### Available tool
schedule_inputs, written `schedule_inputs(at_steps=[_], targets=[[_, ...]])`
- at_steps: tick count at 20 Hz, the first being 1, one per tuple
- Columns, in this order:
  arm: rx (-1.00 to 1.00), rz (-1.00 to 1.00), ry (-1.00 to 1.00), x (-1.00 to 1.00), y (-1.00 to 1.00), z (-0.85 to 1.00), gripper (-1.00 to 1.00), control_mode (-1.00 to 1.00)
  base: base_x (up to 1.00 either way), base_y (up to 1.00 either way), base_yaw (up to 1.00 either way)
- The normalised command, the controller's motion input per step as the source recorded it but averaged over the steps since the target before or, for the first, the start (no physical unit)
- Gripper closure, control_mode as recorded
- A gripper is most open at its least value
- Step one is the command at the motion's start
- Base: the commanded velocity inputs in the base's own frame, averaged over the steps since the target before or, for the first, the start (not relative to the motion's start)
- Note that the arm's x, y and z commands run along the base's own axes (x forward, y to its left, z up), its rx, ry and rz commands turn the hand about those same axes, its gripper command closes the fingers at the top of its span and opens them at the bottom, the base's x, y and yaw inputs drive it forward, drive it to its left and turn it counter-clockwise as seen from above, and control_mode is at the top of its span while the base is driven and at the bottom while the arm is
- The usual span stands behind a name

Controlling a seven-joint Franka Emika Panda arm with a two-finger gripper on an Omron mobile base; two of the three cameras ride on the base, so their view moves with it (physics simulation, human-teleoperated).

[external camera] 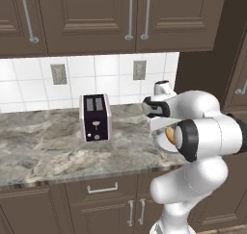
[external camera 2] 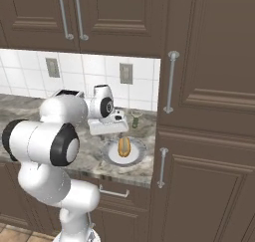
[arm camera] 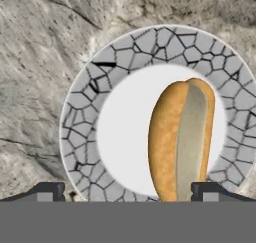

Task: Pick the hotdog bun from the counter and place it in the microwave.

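Left base view: black toaster (external camera: pixel 95 117) at centre on the worktop (external camera: pixel 43 146); hotdog bun (external camera: pixel 170 135) barely shows at right, behind the arm. Right base view: bun on a round plate (external camera 2: pixel 110 156) at centre, tool (external camera 2: pixel 119 119) just above it. Hand view: fingers (arm camera: pixel 49 191) spread wide, holding nothing; bun lies right of the plate's middle.
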Motion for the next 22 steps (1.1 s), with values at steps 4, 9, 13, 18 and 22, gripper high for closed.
schedule_inputs(at_steps=[4, 9, 13, 18, 22], targets=[[0.0, 0.0, 0.0, 0.31, -0.1, -0.35, -1.0, -1.0, 0.0, 0.0, 0.0], [0.0, 0.0, 0.0, 0.24, -0.29, -0.21, -1.0, -1.0, 0.0, 0.0, 0.0], [0.0, 0.0, -0.01, 0.05, -0.34, -0.11, -1.0, -1.0, 0.0, 0.0, 0.0], [0.0, 0.0, 0.0, 0.14, -0.16, -0.37, -1.0, -1.0, 0.0, 0.0, 0.0], [0.01, 0.0, 0.0, 0.1, -0.09, -0.46, -1.0, -1.0, 0.0, 0.0, 0.0]])
